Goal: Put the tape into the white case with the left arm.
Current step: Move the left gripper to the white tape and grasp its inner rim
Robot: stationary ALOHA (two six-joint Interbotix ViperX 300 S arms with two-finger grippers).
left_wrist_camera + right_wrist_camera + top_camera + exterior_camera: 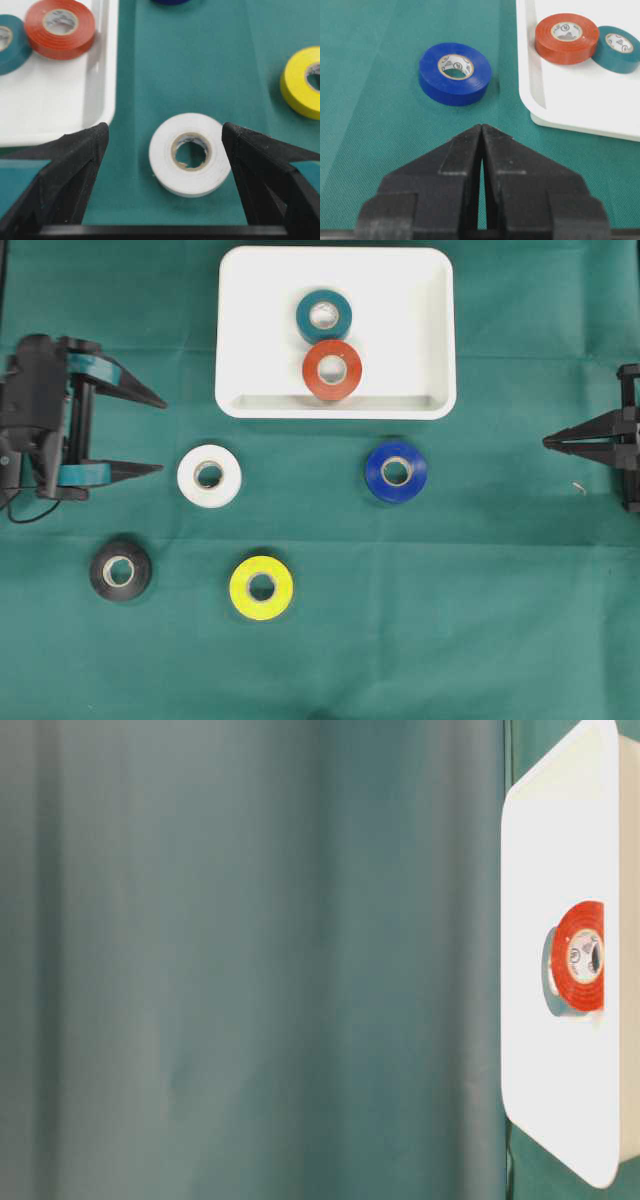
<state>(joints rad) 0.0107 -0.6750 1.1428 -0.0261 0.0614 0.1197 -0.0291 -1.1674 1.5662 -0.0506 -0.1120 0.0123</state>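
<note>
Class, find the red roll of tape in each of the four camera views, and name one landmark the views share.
Overhead view: the red roll of tape lies in the shallow white plastic case, touching the teal roll.
Table-level view: at the right edge, on the case.
Left wrist view: top left, inside the case.
Right wrist view: top right, in the case.
Shared landmark: the white case.

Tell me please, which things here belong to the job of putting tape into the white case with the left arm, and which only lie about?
Belong to the job:
- white case, already holding the teal roll and red roll
- white roll, in front of the open left gripper
- blue roll, yellow roll, black roll, on the cloth

Lying about:
- right gripper, shut, idle
- green cloth
</note>
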